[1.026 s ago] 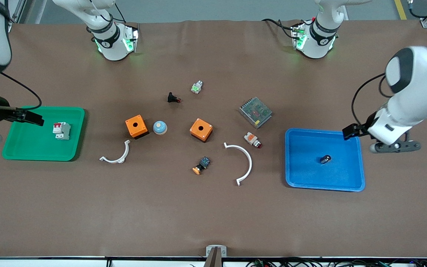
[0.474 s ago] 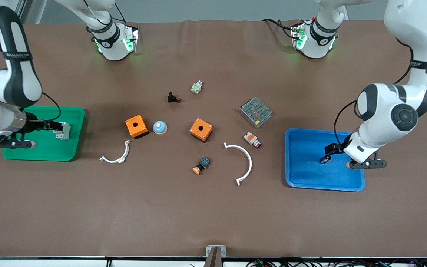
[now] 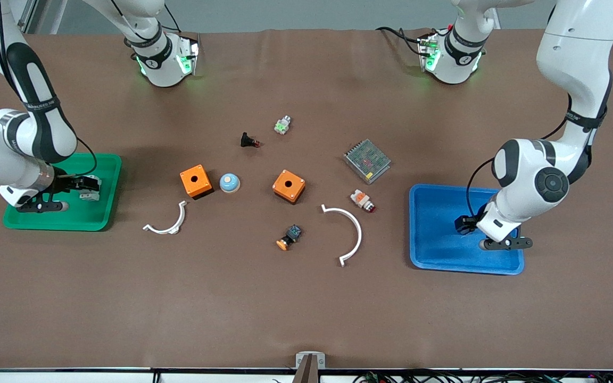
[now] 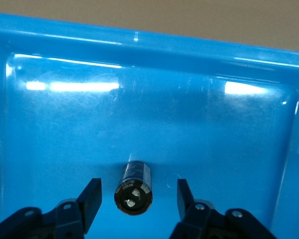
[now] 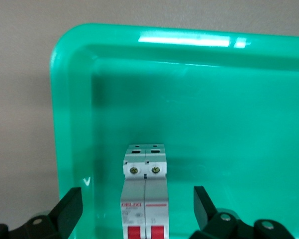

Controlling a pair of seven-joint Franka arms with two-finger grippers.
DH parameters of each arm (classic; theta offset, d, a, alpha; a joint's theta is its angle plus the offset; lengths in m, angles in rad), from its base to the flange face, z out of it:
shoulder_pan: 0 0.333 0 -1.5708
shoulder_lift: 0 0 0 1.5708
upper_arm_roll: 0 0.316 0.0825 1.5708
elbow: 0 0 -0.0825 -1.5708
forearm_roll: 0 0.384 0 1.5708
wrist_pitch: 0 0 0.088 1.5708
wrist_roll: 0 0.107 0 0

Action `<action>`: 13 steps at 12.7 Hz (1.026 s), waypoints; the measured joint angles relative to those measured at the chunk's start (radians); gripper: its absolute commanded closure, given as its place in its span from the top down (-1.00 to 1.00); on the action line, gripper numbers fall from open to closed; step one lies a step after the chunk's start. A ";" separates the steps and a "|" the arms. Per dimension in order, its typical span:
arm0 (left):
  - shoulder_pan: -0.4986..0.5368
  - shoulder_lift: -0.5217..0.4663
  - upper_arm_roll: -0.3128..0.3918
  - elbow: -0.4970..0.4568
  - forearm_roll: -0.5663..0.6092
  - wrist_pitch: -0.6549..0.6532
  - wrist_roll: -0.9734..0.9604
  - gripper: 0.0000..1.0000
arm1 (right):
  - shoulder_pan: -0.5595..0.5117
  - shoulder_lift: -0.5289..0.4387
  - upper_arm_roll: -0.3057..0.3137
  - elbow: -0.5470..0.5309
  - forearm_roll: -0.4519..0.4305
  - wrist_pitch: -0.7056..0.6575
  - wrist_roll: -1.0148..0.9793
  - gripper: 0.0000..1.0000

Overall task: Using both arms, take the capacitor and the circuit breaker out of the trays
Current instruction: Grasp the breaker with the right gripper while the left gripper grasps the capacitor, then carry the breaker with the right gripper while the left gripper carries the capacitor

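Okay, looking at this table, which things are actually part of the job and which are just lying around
Part of the job:
capacitor in the blue tray, between the open left gripper fingers
breaker in the green tray, between the open right gripper fingers

Lying about:
two orange boxes
two white curved clips
metal mesh box
blue dome

capacitor (image 4: 134, 187) black, silvery end | breaker (image 5: 145, 196) white-grey, red label
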 measured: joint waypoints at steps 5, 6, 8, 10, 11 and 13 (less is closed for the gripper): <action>0.000 0.025 0.000 0.001 0.000 0.015 0.000 -0.31 | 0.000 0.011 0.003 -0.017 -0.001 0.021 -0.030 -0.84; 0.000 0.029 0.000 0.001 0.000 0.018 0.000 -0.62 | 0.000 0.010 0.004 -0.016 -0.001 0.021 -0.032 -0.90; 0.001 0.032 0.001 0.002 0.000 0.020 0.000 -0.99 | 0.001 0.007 0.012 -0.007 -0.001 0.023 -0.034 -0.94; 0.001 0.025 0.000 0.014 0.000 0.022 0.000 -0.99 | 0.022 -0.012 0.028 0.040 -0.001 0.014 -0.019 -0.94; 0.001 0.012 -0.004 0.021 0.000 0.020 0.000 -0.99 | 0.042 -0.024 0.036 0.083 -0.001 -0.026 0.029 -0.95; 0.001 -0.037 -0.029 0.027 0.000 -0.023 -0.005 -0.99 | 0.089 -0.038 0.063 0.198 0.000 -0.180 0.202 -0.95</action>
